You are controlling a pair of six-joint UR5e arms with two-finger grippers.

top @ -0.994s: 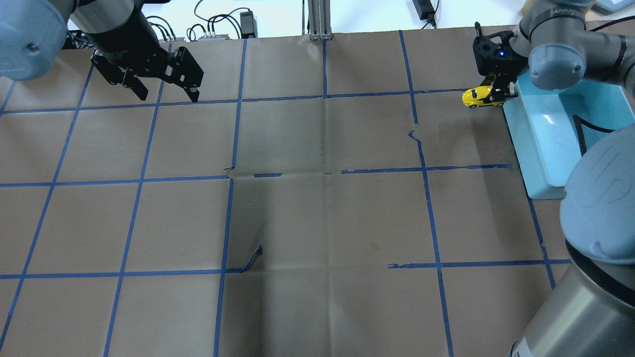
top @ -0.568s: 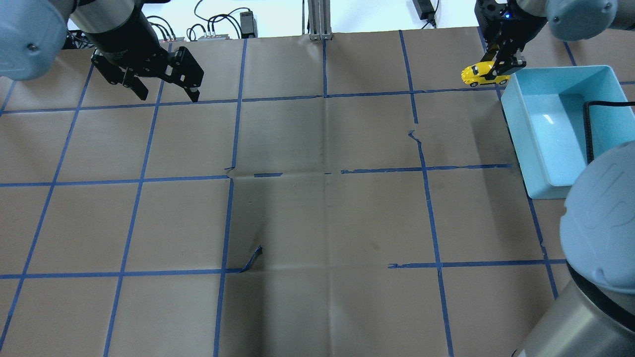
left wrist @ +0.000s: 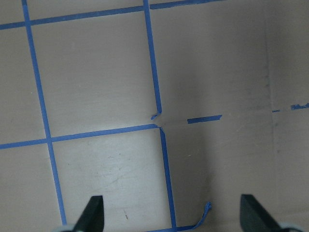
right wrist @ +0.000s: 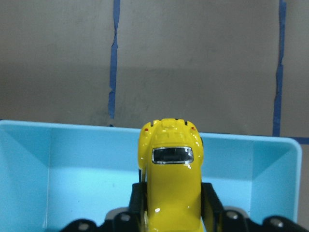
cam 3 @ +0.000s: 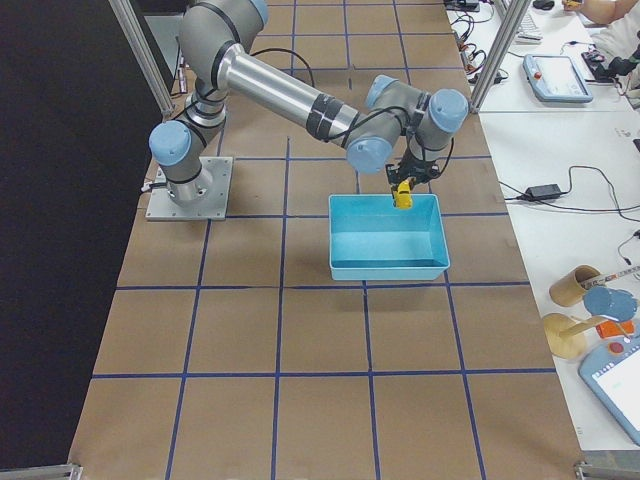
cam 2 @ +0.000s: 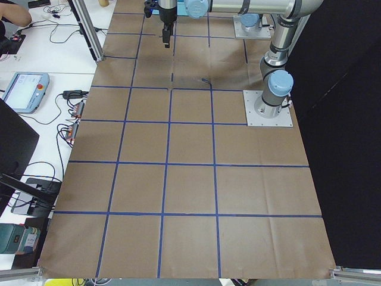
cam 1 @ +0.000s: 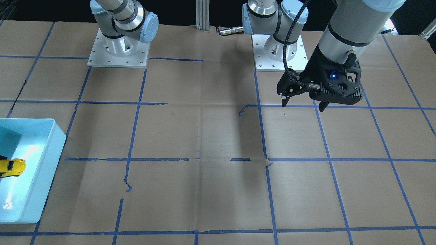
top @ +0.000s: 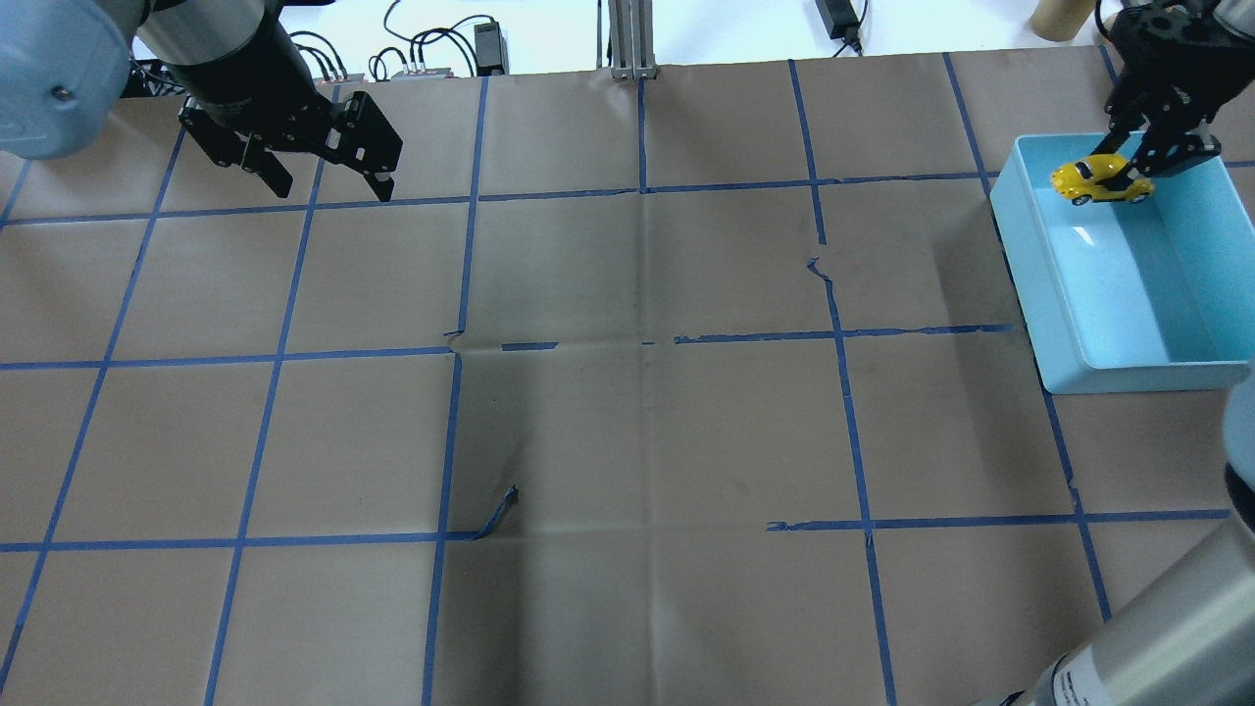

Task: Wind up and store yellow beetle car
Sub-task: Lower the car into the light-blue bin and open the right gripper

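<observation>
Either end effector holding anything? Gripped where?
The right end effector holds the yellow beetle car, pinched across its two sides, above the blue bin. The left end effector is open and empty.

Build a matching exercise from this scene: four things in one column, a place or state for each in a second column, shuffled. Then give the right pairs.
Things
1. yellow beetle car
2. left gripper
3. right gripper
4. blue bin

Places or states
A. open, above the brown paper, holding nothing
B. stands at the robot's right side
C. gripped, hanging over the bin's far end
D. shut on the toy

Pairs: 1-C, 2-A, 3-D, 4-B
</observation>
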